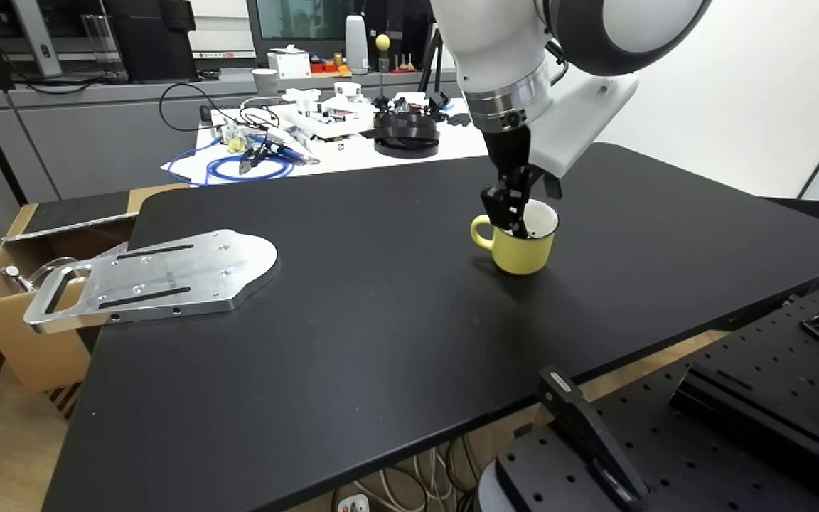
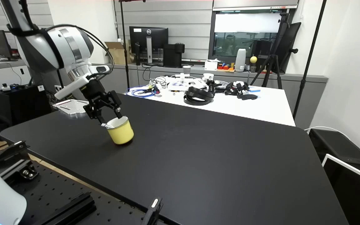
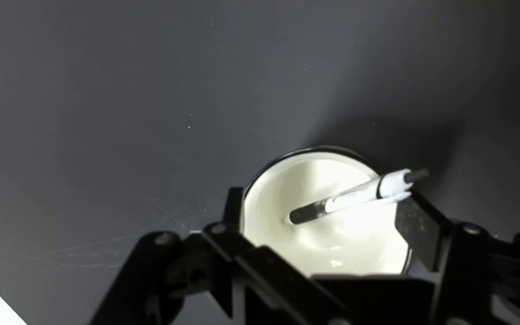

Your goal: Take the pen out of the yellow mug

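Observation:
The yellow mug (image 1: 521,254) stands upright on the black table, handle to the side in an exterior view; it also shows in an exterior view (image 2: 121,133). In the wrist view its pale inside (image 3: 323,243) is seen from above. The pen (image 3: 355,196) has a white and clear barrel with dark ends. It leans in the mug, dark end at the bottom, white top past the rim; its top shows in an exterior view (image 2: 107,126). My gripper (image 3: 325,212) is open over the mug, the pen between its fingers, its top close to one finger. I cannot tell if they touch.
A silver metal plate with a handle (image 1: 168,274) lies at the table's edge. A white table (image 2: 270,106) with cables and parts stands behind. A perforated black base plate (image 1: 736,427) borders the near edge. A cardboard box (image 1: 33,341) stands beside the table.

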`<state>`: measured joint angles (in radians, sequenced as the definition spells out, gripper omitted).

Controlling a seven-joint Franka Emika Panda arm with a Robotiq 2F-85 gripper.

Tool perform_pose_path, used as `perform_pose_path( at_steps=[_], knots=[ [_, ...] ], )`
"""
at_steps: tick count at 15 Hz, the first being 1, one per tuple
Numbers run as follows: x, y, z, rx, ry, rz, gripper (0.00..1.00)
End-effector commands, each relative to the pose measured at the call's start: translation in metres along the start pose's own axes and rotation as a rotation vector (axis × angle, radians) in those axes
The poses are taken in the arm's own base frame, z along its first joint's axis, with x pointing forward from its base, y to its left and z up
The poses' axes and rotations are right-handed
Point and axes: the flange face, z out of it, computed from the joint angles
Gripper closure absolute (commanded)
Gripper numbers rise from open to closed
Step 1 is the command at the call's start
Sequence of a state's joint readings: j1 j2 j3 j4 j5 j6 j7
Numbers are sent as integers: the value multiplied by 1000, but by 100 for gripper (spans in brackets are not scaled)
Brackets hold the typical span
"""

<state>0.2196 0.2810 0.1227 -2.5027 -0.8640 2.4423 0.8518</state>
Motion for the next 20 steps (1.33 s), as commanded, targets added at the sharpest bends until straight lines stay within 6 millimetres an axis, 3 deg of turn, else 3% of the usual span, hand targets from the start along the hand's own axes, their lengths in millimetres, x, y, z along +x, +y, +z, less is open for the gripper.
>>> perform_pose_path(
  at_steps=[1,8,20],
  knots=[
    [-4,-1,-1,3,-24,10,0],
    [-5,1,-1,9,-33,21,0],
    [2,-2,-9,23,144,-16,0]
  ],
)
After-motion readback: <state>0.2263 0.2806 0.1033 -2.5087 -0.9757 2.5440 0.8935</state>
